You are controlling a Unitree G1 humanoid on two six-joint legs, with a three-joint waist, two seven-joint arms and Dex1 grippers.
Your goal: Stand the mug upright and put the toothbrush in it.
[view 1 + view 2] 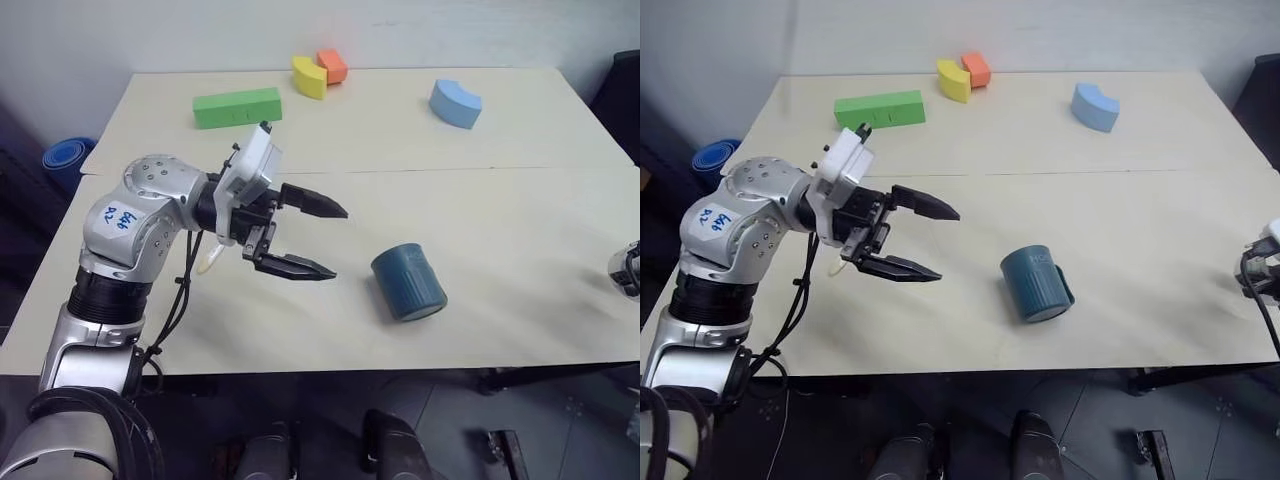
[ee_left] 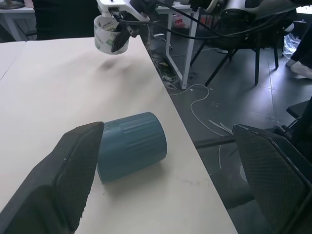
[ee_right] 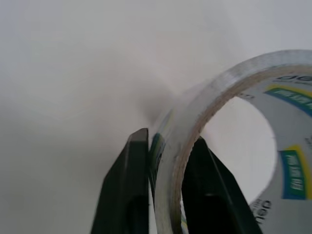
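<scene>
Pale table (image 1: 420, 150), dark floor below. One mug (image 1: 408, 283) on its side, centre-right. Four foam blocks at the far edge. Left gripper (image 1: 312, 238) spread wide beside the mug. Right gripper (image 3: 165, 180) pinches a tape roll (image 3: 229, 131).

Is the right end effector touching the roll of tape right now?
Touching. The right wrist view shows the right end effector with a finger on each side of the tape roll's wall, pressed against it.
</scene>
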